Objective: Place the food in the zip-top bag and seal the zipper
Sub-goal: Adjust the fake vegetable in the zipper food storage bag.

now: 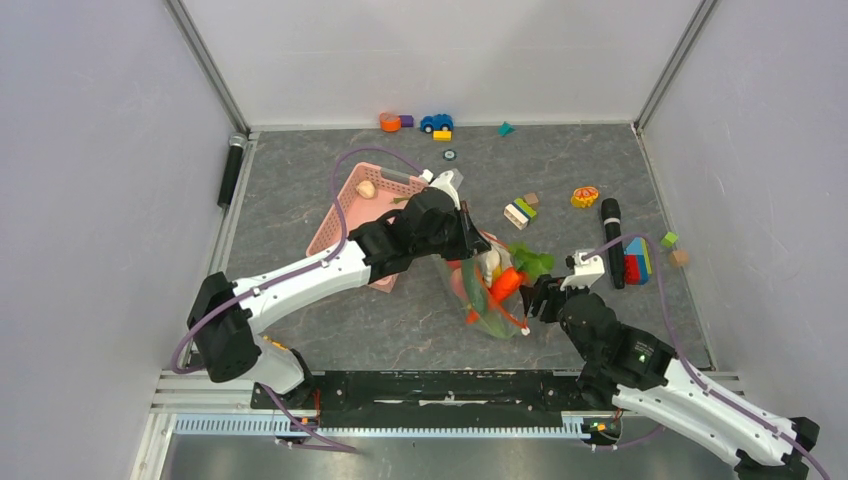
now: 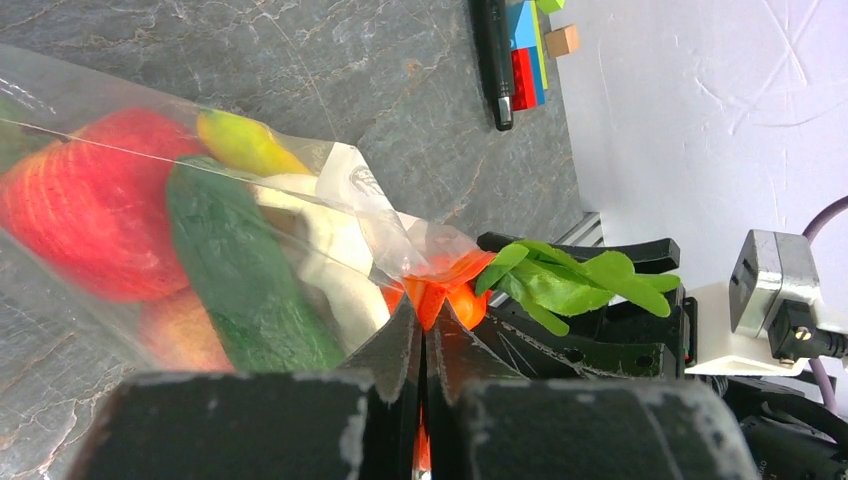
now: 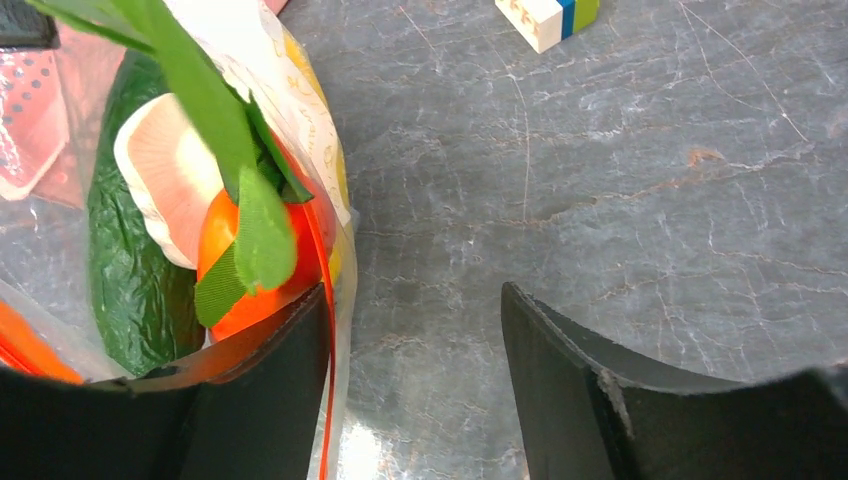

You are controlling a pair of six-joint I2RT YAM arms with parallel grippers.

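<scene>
Nearest, the right gripper (image 3: 415, 385) stands released, its left finger against the bag (image 1: 487, 290) mouth beside the zipper (image 3: 325, 300), bare table (image 3: 620, 180) between the fingers. Mid-table, the left gripper (image 2: 420, 400) is clenched on the bag's rim; carrot (image 3: 255, 260), cucumber (image 2: 240, 270), tomato (image 2: 90, 200) and mushroom (image 3: 165, 170) sit inside, leaves poking out. Beyond lies the basket (image 1: 345, 215); blocks (image 1: 520, 210) dot the far side.

Left arm stretched forward and rightward from base toward table centre; left gripper (image 2: 424, 345) with fingers pressed together, pinching thin orange-red edge between tips; right arm bent inward from right base, wrist angled leftward; right gripper (image 3: 415, 330) with fingers parted, wide gap between them, left finger (image 3: 265, 400) against clear film.
</scene>
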